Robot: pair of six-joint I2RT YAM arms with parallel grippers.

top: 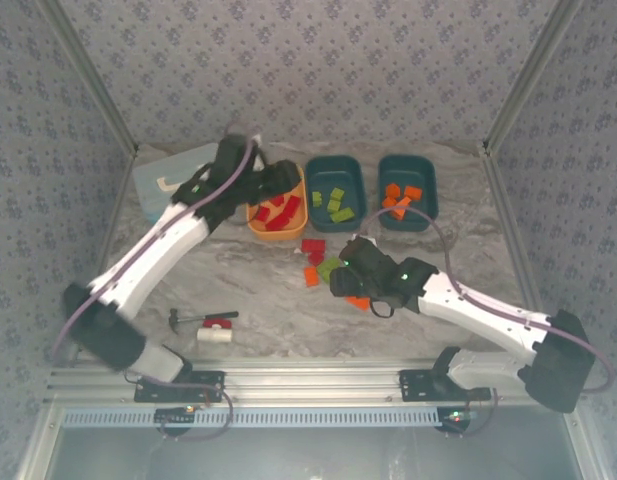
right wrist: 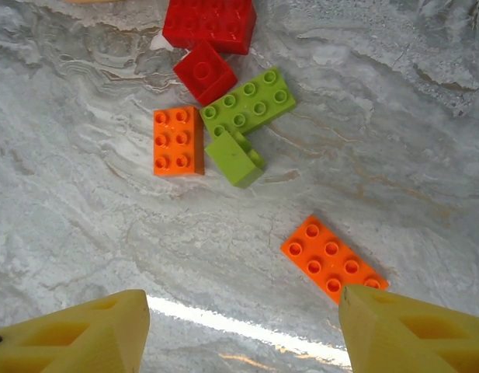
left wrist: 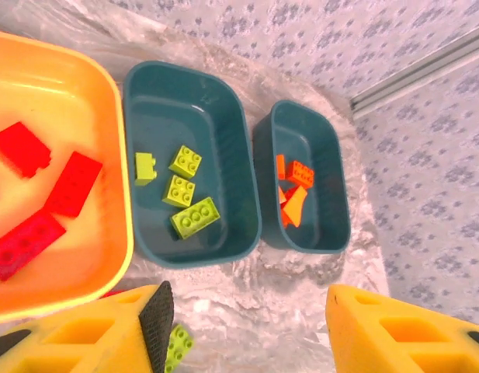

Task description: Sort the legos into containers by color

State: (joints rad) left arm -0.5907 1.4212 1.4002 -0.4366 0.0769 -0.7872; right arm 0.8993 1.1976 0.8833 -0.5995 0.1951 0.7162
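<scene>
Left hand [left wrist: 247,330]: released, yellow fingers apart with nothing between them, poised over the far right part of the orange tub [left wrist: 119,155], a station that suits delivering red pieces there. Orange tub: holds red bricks [left wrist: 72,183] only, lying flat. Middle teal tub [left wrist: 231,155], just right of it: four lime bricks [left wrist: 194,216]. Right teal tub [left wrist: 336,179]: orange bricks [left wrist: 300,172] heaped around its middle. Each container thus reads as allotted to one colour. Right hand [right wrist: 243,326]: released, fingers wide and empty, hovering above the unsorted pieces on the bench [right wrist: 68,217], near side of the tubs, placed as if to choose its next pick. Orange eight-stud brick [right wrist: 332,260]: studs up, apart from the rest and closest to the right finger, judged the easiest grasp. Loose cluster, farther off: orange six-stud brick [right wrist: 178,141], long lime brick [right wrist: 247,101] touching a small lime brick [right wrist: 235,158], and a small red brick [right wrist: 204,71] against a large red brick [right wrist: 209,22]. Packed this tightly, any pick risks nudging a neighbour. Sorting judged well advanced, not finished. Not for sorting: light blue case [top: 173,175], far left; black-handled tool [top: 203,320], near left.
</scene>
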